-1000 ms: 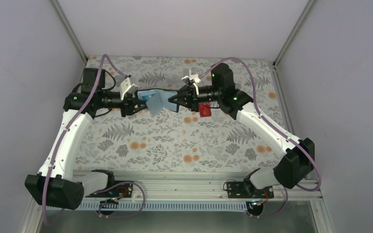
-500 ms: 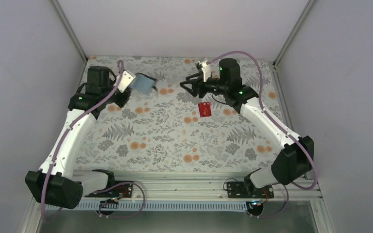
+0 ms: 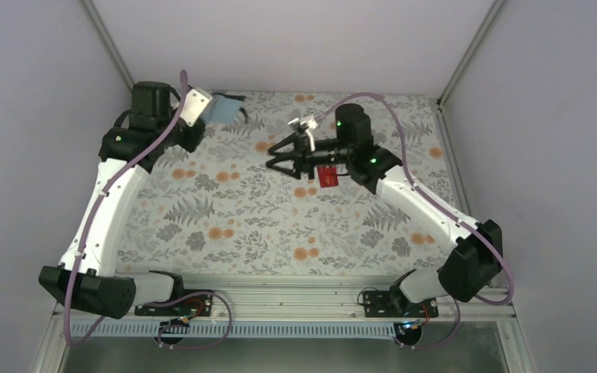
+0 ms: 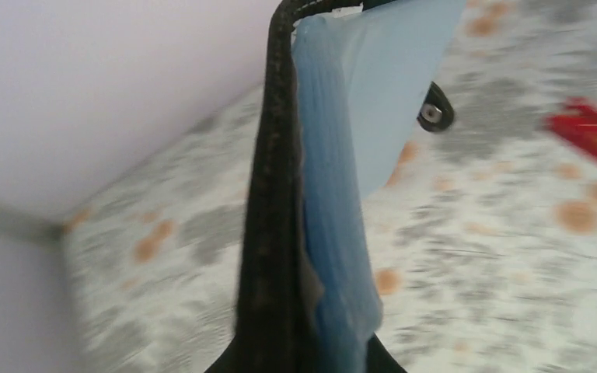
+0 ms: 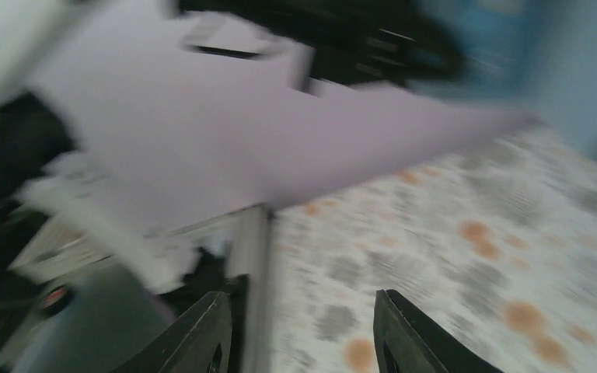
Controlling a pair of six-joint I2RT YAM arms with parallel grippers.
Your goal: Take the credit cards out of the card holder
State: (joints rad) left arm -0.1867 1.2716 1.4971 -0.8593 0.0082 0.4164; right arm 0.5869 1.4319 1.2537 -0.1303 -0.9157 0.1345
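Nearest me in the top view, the floral table (image 3: 241, 225) is bare above the arm bases. At mid-frame, right of centre, one red credit card (image 3: 327, 176) lies flat on the cloth, its upper edge tucked under the right arm's wrist. Just left of it the right gripper (image 3: 274, 155) points left with its jaws spread and nothing between them. Its own camera shows both fingers (image 5: 202, 334) apart over the table.

Farthest away, at the upper left, the left gripper (image 3: 206, 116) is clamped tight on the card holder (image 3: 224, 109), which it holds up off the table near the back wall.

My worry is that hold. The wallet is pinched at one end and hangs edge-on, so a fast swing could shake it loose or spill a card. The right wrist could also drag the red card.

I cannot find the blue or teal card. The left wrist view shows the holder's dark edge and pale blue layers (image 4: 334, 194), and the right wrist view is smeared.
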